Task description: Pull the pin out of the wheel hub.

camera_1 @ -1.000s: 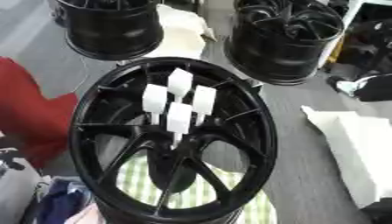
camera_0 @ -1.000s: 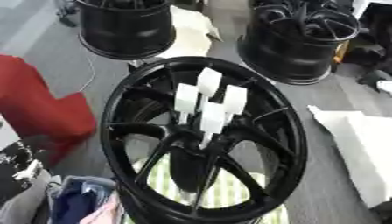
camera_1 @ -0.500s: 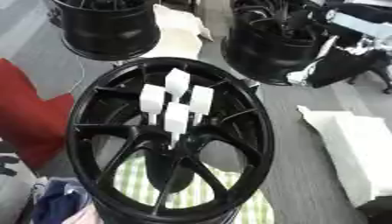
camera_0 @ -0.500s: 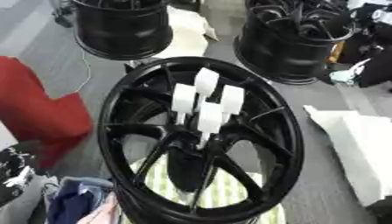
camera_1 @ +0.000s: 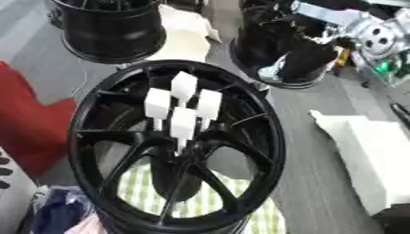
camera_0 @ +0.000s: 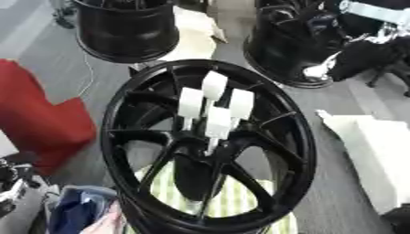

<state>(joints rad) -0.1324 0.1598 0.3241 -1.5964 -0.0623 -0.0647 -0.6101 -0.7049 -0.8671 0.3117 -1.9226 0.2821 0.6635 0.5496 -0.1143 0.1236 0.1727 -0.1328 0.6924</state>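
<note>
A black wheel hub (camera_0: 121, 114) lies flat in the middle of the view, spokes up. Several white pins with square block heads stand upright in a cluster at its centre; the nearest pin (camera_0: 218, 123) is in front, and another pin (camera_1: 183, 84) is at the back. My right hand (camera_1: 308, 57), black with silver joints behind it, hangs in from the upper right. It is beyond the far right rim and apart from the pins. The hand is blurred, so its state is unclear. My left hand shows partly at the lower left edge.
Two more black wheels stand at the back, one at the left (camera_0: 128, 32) and one at the right (camera_0: 280, 41) behind my arm. A red object (camera_0: 36, 123) lies left, a white block (camera_1: 368, 155) right, and a green checked cloth (camera_0: 232, 201) under the hub.
My right arm has come in from the upper right and moved left toward the hub's far rim. The pins have not moved. The camera has shifted a little.
</note>
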